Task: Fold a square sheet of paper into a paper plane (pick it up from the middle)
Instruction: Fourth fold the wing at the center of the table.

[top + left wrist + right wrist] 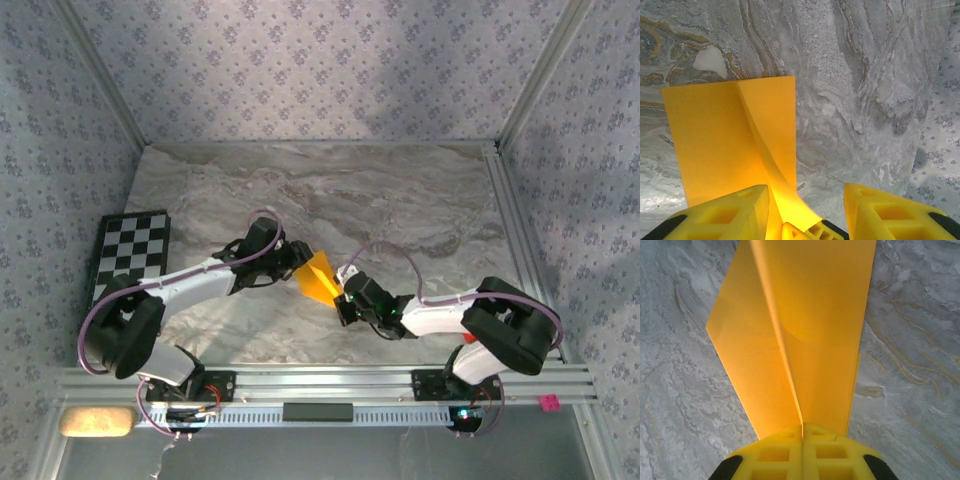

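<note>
Yellow fingers of the right pincer (802, 432) clamp the folded orange-yellow paper sheet (815, 315) over the grey marble bench (400, 200). The left pincer (805, 189) is closing above the sheet. Likely light, limp, easily creased: grip the centre ridge.

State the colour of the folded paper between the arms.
Plain orange-yellow, unmarked; the paper shows best in the right wrist view.

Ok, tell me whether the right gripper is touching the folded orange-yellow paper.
Touching. The right wrist view shows the right gripper shut on the folded orange-yellow paper, its jaws pressed together with the sheet between them.
</note>
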